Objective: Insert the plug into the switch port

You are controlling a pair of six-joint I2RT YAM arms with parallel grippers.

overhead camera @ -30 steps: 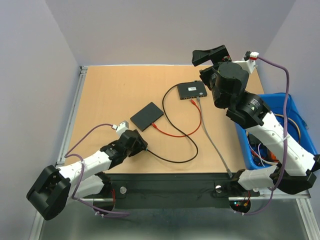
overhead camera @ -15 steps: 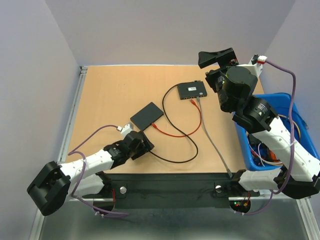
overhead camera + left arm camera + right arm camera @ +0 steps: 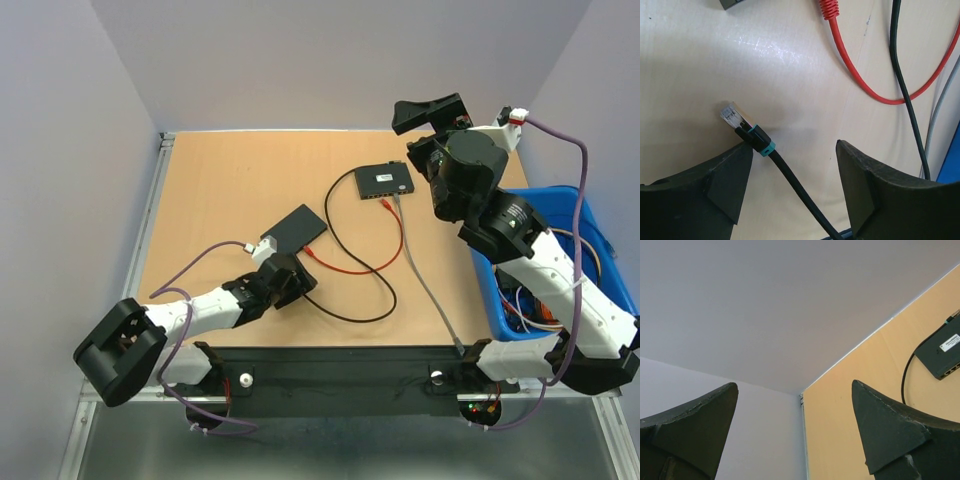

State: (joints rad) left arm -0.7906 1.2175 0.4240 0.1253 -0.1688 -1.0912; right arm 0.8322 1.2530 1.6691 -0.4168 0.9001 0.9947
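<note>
left wrist view, left gripper (image 3: 793,160) parted, plug (image 3: 736,118) possibly brushing it

No readable text; switch label (image 3: 950,342) blurred

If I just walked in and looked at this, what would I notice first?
Probably the bright red cable curling across the middle of the table, and the blue bin of wires at its right edge. Up close, a black cable with a clear-tipped plug lies between the left arm's open fingers.
</note>
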